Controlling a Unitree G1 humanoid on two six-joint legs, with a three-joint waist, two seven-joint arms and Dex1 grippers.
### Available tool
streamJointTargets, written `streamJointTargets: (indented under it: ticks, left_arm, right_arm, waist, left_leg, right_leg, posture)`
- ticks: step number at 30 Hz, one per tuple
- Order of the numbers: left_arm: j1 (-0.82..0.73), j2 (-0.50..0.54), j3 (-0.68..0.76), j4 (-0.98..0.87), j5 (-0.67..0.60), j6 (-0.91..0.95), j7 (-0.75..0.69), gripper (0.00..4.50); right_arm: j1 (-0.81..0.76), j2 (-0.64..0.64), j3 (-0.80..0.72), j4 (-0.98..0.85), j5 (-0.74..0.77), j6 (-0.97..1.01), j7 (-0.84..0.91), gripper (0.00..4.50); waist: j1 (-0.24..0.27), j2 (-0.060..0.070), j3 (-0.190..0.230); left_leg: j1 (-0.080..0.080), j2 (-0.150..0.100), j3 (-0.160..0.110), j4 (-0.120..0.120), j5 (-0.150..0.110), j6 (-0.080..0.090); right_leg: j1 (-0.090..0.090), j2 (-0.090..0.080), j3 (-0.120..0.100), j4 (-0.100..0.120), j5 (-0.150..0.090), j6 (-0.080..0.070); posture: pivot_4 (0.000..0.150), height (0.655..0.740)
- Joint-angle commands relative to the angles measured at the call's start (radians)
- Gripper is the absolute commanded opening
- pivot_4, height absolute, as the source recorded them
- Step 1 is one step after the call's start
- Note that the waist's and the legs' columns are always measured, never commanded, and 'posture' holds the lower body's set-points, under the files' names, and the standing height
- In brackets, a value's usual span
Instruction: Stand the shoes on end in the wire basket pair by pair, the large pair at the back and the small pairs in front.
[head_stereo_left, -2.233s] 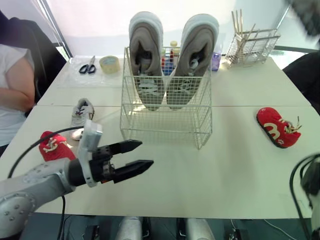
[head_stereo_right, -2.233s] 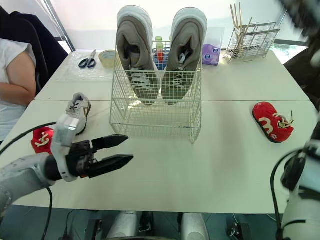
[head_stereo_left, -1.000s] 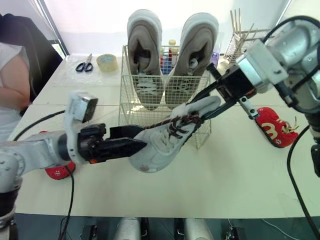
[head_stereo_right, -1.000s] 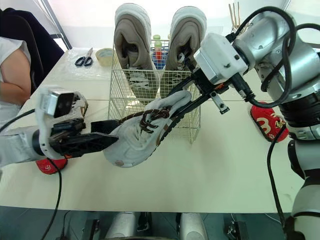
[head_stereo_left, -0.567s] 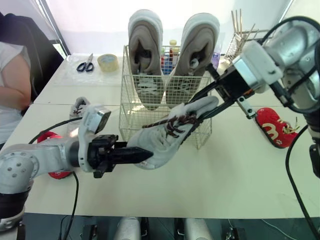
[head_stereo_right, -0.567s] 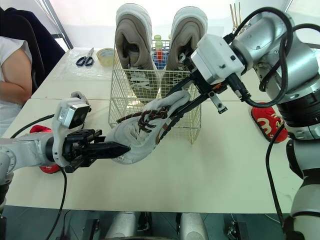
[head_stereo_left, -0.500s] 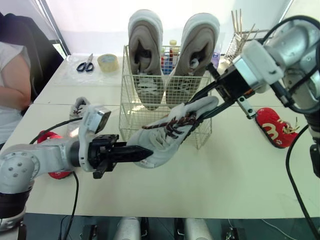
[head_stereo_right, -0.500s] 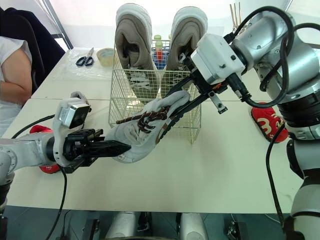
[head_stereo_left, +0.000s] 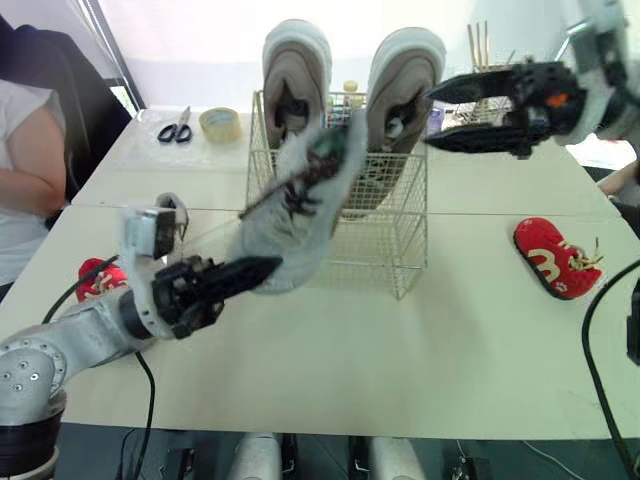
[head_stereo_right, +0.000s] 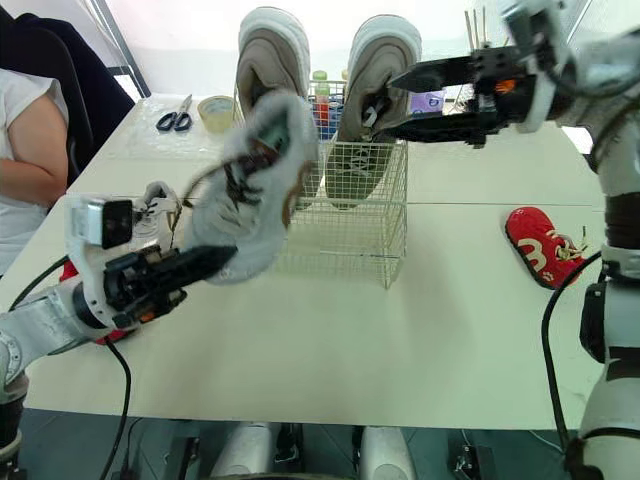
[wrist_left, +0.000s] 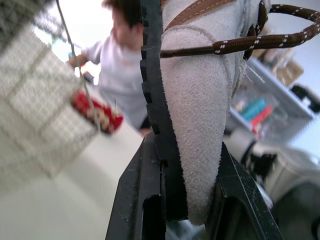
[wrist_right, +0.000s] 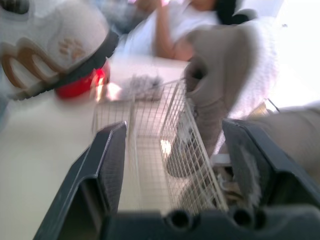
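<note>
two big shoes (head_stereo_left: 294, 62) are in the basket (head_stereo_left: 396, 252), no small ones; my left hand (head_stereo_left: 258, 270) grips a grey shoe (head_stereo_left: 300, 200), right hand (head_stereo_left: 430, 118) partly open.

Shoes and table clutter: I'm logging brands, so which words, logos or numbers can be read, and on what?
"m": a white mark like this letter, on the red shoe at the right.
Purple pack: print too small to read.
Bottles behind the basket: labels too small.
Nothing else legible, except a brown "m"-like mark on the held grey shoe.

The left arm (head_stereo_left: 55, 350) has a rounded silver-grey shell, a white boxy camera block (head_stereo_left: 150, 232) at the wrist and a black cable (head_stereo_left: 143, 372) trailing beneath. The left gripper (head_stereo_left: 262, 268) and right gripper (head_stereo_left: 430, 118) have long, tapered black fingers.
</note>
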Motion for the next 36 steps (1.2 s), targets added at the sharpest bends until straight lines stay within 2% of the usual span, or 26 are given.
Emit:
streamJointTargets:
  ticks: [1,4,7,10,13,16,21,36]
  left_arm:
    - [-0.074,-0.035,0.011,-0.022,-0.04,-0.068,0.046,0.34]
    - [-0.139,-0.072,-0.015,-0.004,-0.03,-0.085,0.062,0.34]
    - [-0.195,-0.106,-0.048,0.031,0.012,-0.084,0.048,0.34]
    - [-0.229,-0.115,-0.074,0.063,0.068,-0.064,0.01,0.34]
    - [-0.241,-0.115,-0.085,0.085,0.092,-0.048,-0.02,0.34]
    - [-0.24,-0.115,-0.092,0.089,0.108,-0.03,-0.042,0.34]
    - [-0.205,-0.112,-0.124,0.08,0.202,-0.005,-0.089,0.34]
    - [-0.185,-0.119,-0.102,0.007,0.148,-0.009,-0.072,0.34]
  right_arm:
    - [0.099,0.106,-0.219,-0.177,0.339,0.259,-0.266,3.31]
    - [0.191,0.238,-0.298,-0.296,0.549,0.325,-0.514,3.31]
    - [0.253,0.368,-0.287,-0.388,0.732,0.305,-0.742,3.31]
    - [0.289,0.464,-0.246,-0.463,0.871,0.254,-0.903,3.31]
    - [0.3,0.505,-0.212,-0.513,0.957,0.213,-0.986,3.31]
    - [0.311,0.522,-0.175,-0.532,0.977,0.184,-1.026,3.31]
    - [0.312,0.54,-0.134,-0.561,0.997,0.141,-1.042,3.31]
    - [0.315,0.496,-0.125,-0.49,0.842,0.117,-0.95,3.31]
  waist:
    - [-0.004,0.0,0.0]
    - [-0.007,0.0,0.0]
    - [-0.004,0.0,0.0]
    - [-0.001,0.0,0.0]
    - [-0.001,0.0,0.0]
    - [-0.001,0.0,0.0]
    - [-0.002,0.0,0.0]
    - [-0.002,0.0,0.0]
  left_leg:
    - [0.0,0.0,0.0,0.0,0.0,0.0]
    - [0.001,0.001,-0.002,0.0,0.001,-0.001]
    - [0.001,0.001,-0.004,-0.001,0.001,-0.001]
    - [0.001,0.001,-0.004,0.0,0.001,-0.001]
    - [0.0,0.001,-0.004,0.0,0.002,-0.001]
    - [0.0,0.001,-0.004,0.0,0.002,-0.001]
    - [0.0,0.001,-0.005,0.0,0.001,0.0]
    - [0.0,0.002,-0.005,-0.001,-0.001,0.003]
  right_leg:
    - [0.0,0.0,0.0,0.001,0.0,0.0]
    - [0.001,0.002,-0.001,0.002,0.002,0.003]
    - [0.001,0.005,-0.001,0.003,0.002,0.003]
    - [0.002,0.008,-0.001,0.002,0.003,0.004]
    - [0.002,0.009,-0.001,0.002,0.002,0.004]
    - [0.002,0.009,-0.001,0.002,0.002,0.004]
    - [0.002,0.01,-0.001,0.002,0.002,0.004]
    - [0.002,0.01,-0.001,0.001,0.002,0.004]
  posture:
    - [0.15,0.7352]
    - [0.15,0.7352]
    - [0.15,0.7352]
    - [0.15,0.7352]
    - [0.15,0.7352]
    - [0.15,0.7352]
    - [0.15,0.7352]
    - [0.15,0.7352]
